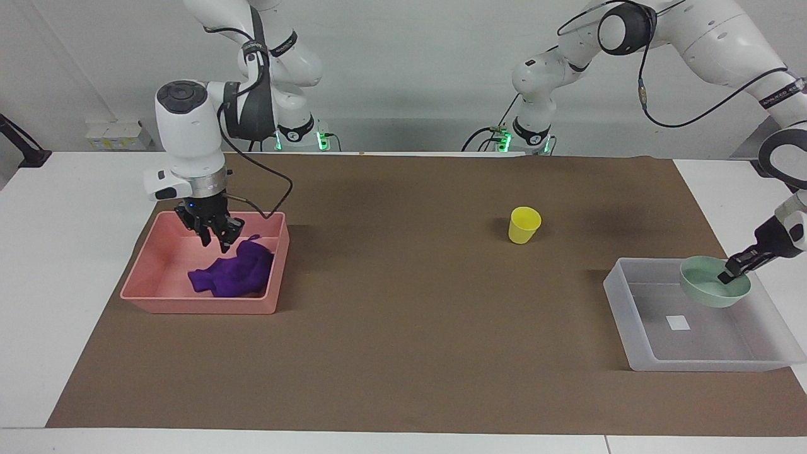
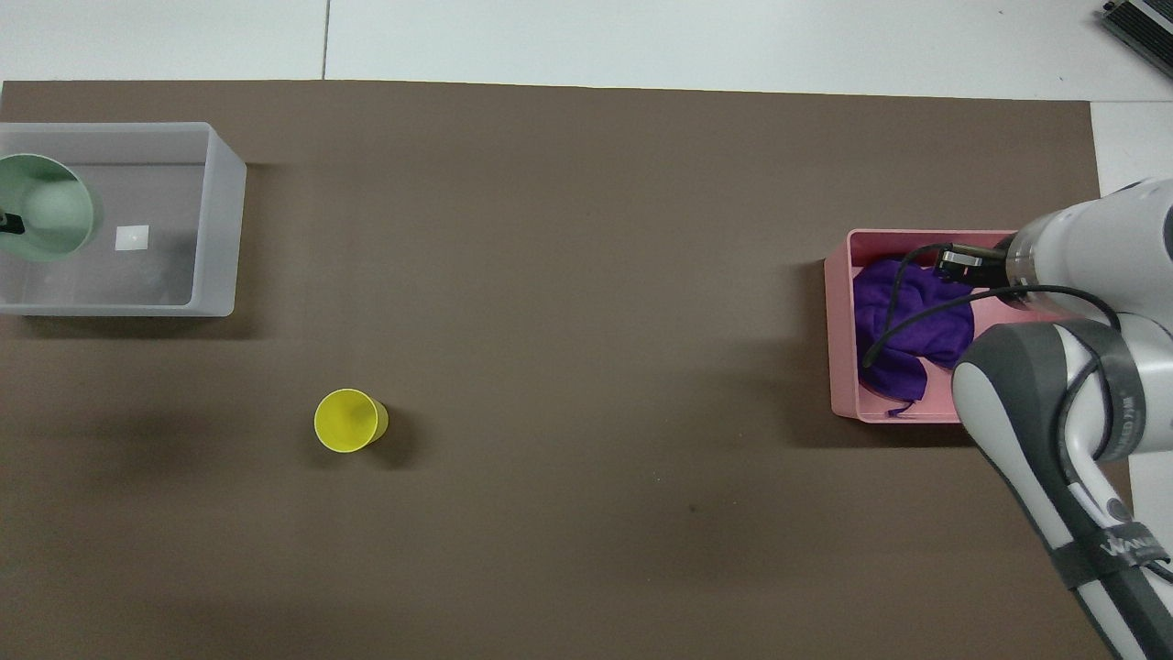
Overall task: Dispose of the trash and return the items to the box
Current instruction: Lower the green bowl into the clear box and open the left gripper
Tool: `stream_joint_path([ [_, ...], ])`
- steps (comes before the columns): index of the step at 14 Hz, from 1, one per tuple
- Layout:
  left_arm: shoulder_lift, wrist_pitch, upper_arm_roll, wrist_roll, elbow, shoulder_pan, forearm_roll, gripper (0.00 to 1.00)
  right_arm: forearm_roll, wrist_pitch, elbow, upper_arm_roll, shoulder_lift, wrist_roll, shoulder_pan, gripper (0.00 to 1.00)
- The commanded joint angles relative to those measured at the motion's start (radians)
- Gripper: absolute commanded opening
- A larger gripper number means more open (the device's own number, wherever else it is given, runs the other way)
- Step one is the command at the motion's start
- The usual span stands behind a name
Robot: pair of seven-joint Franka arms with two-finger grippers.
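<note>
The right gripper (image 1: 217,238) hangs over the pink tray (image 1: 154,296), fingers spread and holding nothing, with a clear gap of air between it and what lies under it. Below it the purple cloth (image 1: 232,275) lies crumpled on the tray's floor, bunched toward the wall that faces the middle of the table; from overhead the cloth (image 2: 903,325) fills that half of the tray (image 2: 841,344) while the arm's white wrist covers the rest.

At the left arm's end of the table the left gripper (image 1: 731,270) is pinched on the rim of the pale green bowl (image 1: 711,287), one finger inside it and one outside. The bowl is held tilted, low over the clear plastic box (image 1: 621,296), above its middle; whether it touches the box floor I cannot tell. In the overhead view the bowl (image 2: 50,206) sits just beside the white square mark (image 2: 132,237) on the box floor.

The yellow cup (image 1: 524,225) stands upright on the brown mat (image 1: 410,353), nearer to the robots than the box and off toward the pink tray, well apart from both.
</note>
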Motion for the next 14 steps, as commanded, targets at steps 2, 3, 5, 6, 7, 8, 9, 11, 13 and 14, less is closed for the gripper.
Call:
stream_joint_path([
  [2,0.089,0.035,-0.004,-0.023,0.008,-0.014,-0.008,0.00,0.087,-0.182,0.143,0.023,-0.014,-0.031,0.015,1.00],
  [3,0.098,0.038,-0.005,-0.016,-0.026,-0.009,-0.006,0.00,0.133,-0.232,0.182,0.025,-0.014,-0.031,0.020,1.00],
  [5,0.126,0.039,-0.004,-0.013,-0.029,-0.013,-0.002,0.00,0.155,-0.305,0.222,0.051,-0.020,-0.030,0.023,1.00],
  [6,0.129,0.042,-0.004,-0.013,-0.031,-0.015,0.003,0.00,0.155,-0.346,0.246,0.072,-0.020,-0.030,0.021,1.00],
  [7,0.129,0.042,-0.004,-0.012,-0.031,-0.018,0.006,0.47,0.154,-0.375,0.263,0.089,-0.022,-0.030,0.021,1.00],
  [8,0.123,0.041,-0.002,-0.010,-0.028,-0.020,0.006,0.99,0.155,-0.386,0.265,0.100,-0.023,-0.030,0.023,1.00],
  [9,0.110,0.027,-0.002,-0.015,-0.022,-0.020,0.006,1.00,0.154,-0.391,0.270,0.106,-0.025,-0.031,0.023,1.00],
  [11,0.049,-0.005,-0.002,-0.015,-0.011,-0.023,0.009,1.00,0.154,-0.391,0.289,0.106,-0.022,-0.031,0.021,1.00],
  [13,-0.018,-0.062,-0.005,-0.013,-0.008,-0.024,0.009,1.00,0.155,-0.382,0.296,0.105,-0.028,-0.033,0.020,1.00],
  [14,-0.040,-0.080,-0.016,-0.012,-0.008,-0.030,0.006,1.00,0.155,-0.382,0.296,0.105,-0.032,-0.041,0.018,1.00],
])
